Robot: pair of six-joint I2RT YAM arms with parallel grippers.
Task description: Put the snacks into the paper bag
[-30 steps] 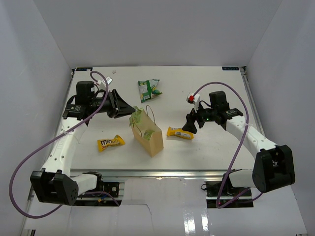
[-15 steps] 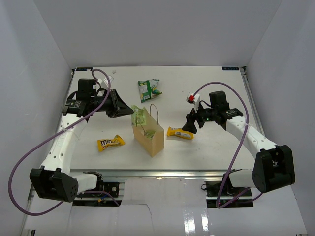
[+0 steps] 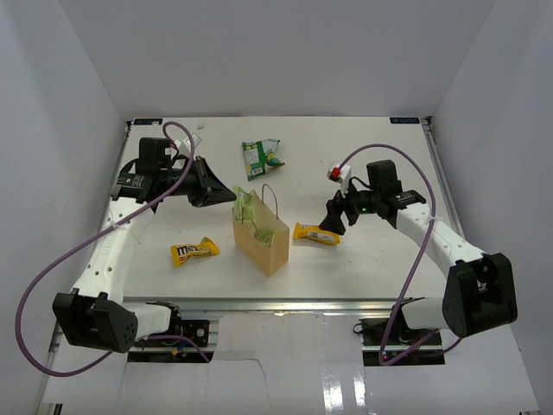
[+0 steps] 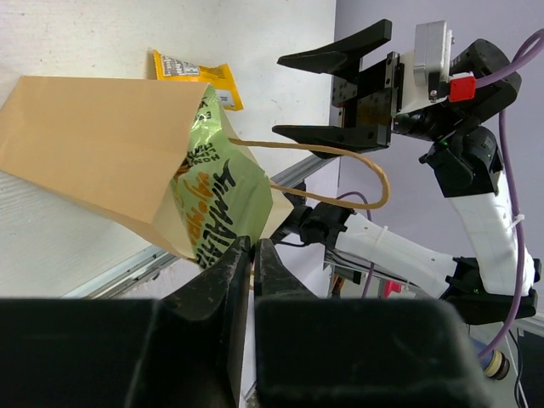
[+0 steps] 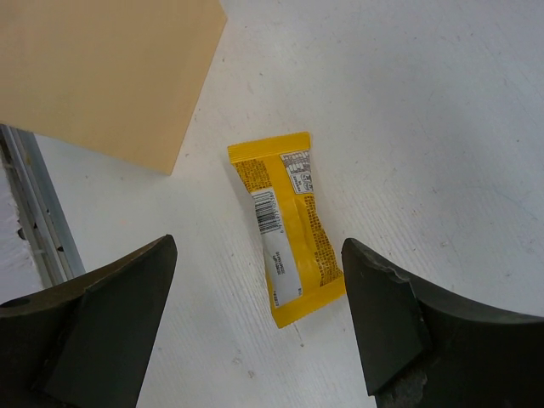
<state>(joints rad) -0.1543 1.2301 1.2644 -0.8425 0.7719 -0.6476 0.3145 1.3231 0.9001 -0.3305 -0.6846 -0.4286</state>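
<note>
One green packet (image 4: 217, 204) juts from the paper bag (image 4: 93, 144) — left tool (image 4: 252, 248) nearly closed by it, grip unclear; right tool (image 5: 255, 255) gapes over yellow wrapper (image 5: 289, 229) — ready to pinch.

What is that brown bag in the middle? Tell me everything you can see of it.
The paper bag is plain tan kraft paper, standing upright near the middle of the white table. Its top is open, with a thin loop handle arching above. A pale green packet sticks out of the mouth, leaning on the rim.
</note>
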